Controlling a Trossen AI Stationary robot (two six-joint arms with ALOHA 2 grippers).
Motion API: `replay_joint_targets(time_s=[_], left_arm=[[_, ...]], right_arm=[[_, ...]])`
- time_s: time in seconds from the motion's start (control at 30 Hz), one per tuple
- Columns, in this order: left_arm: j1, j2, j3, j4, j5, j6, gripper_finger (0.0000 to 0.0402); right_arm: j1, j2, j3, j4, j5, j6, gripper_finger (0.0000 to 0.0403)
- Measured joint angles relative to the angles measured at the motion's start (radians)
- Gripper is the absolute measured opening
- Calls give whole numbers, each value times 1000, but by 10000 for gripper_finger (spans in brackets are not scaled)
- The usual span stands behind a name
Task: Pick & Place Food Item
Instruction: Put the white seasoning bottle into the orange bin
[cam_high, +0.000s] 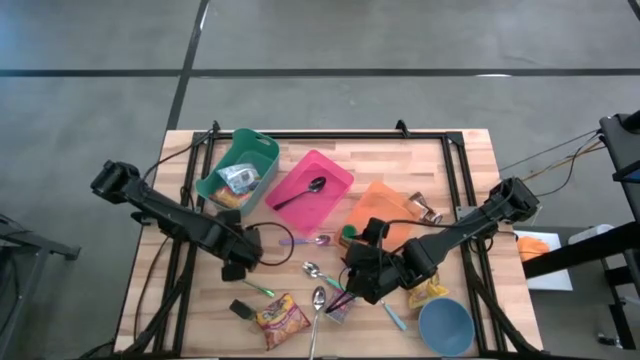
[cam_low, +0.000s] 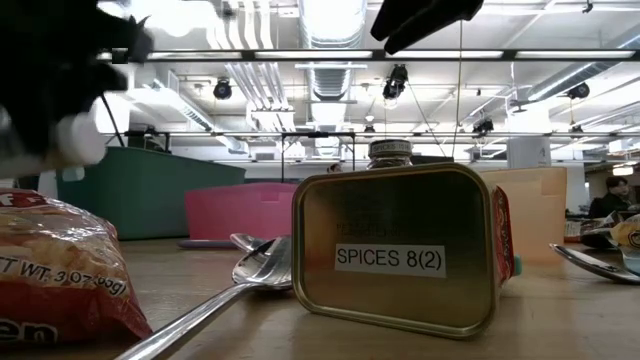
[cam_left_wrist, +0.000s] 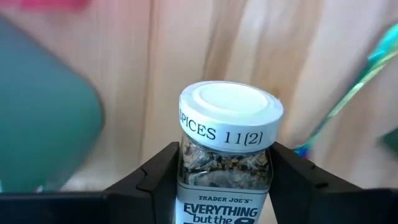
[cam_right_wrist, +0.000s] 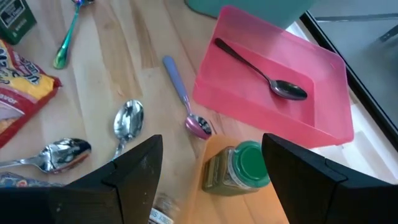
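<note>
A glass spice jar (cam_left_wrist: 224, 180) with a white lid (cam_left_wrist: 230, 112) sits between the fingers of my left gripper (cam_high: 238, 265), which is shut on it at the table's near left. In the low view its lid (cam_low: 82, 140) shows under the dark gripper, well above the tabletop. My right gripper (cam_right_wrist: 211, 180) is open and slants down over the orange tray's (cam_high: 390, 205) left end. Its fingers are held well above a green-lidded jar (cam_right_wrist: 239, 165) without touching it. My left gripper pinches the spice jar between its two fingers, which press on opposite sides of the glass body just below the white lid (cam_left_wrist: 186, 163). The fingers come from above, pointing down. The lid end sticks out past the fingertips. The jar is lifted clear of the table.
A green bin (cam_high: 238, 165) with packets stands at the back left, with a pink tray (cam_high: 325, 175) holding a spoon (cam_right_wrist: 261, 65) beside it. A noodle packet (cam_high: 280, 318), a gold tin (cam_low: 400, 255), several loose spoons and a blue bowl (cam_high: 445, 325) lie along the near side.
</note>
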Motion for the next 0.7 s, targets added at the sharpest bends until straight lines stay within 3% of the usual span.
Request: replay_joint_targets(time_s=[0.33, 0.57, 0.7], left_arm=[[-32, -2, 244, 82, 10, 17, 185], [-78, -2, 279, 257, -5, 101, 185], [-112, -2, 277, 318, -58, 163, 185]], right_arm=[[1, 2, 0, 25, 1, -26, 272], [7, 1, 0, 191, 2, 1, 272], [28, 0, 0, 306, 2, -99, 272]])
